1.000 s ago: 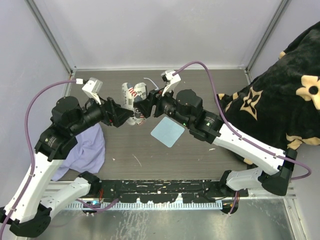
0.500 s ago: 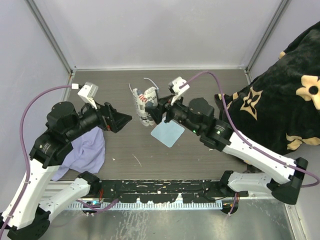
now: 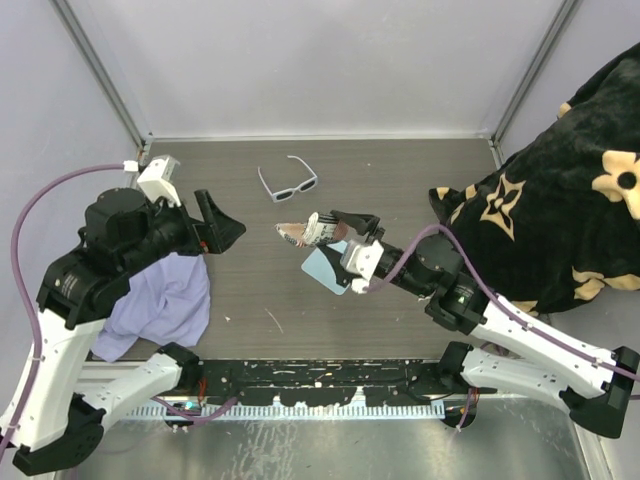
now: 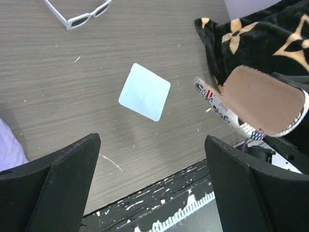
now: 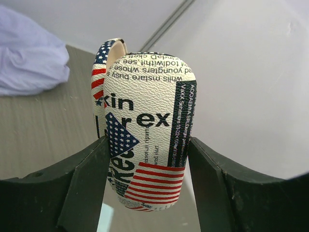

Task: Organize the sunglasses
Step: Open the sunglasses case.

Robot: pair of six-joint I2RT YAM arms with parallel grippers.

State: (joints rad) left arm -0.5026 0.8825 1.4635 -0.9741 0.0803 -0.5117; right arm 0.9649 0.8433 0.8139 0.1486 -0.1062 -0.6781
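Your right gripper [image 3: 328, 230], pinching the case [image 5: 145, 140], has drawn clear of the far-edge sunglasses [image 3: 290, 185]; your spread, empty left gripper [image 3: 225, 220] can fetch them.

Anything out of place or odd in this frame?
Yes. A black patterned blanket spills over the right edge onto the table, and a lavender cloth lies crumpled at its left. The sunglasses lie unfolded at the far side, apart from the flag-patterned case that the right gripper holds in the air.
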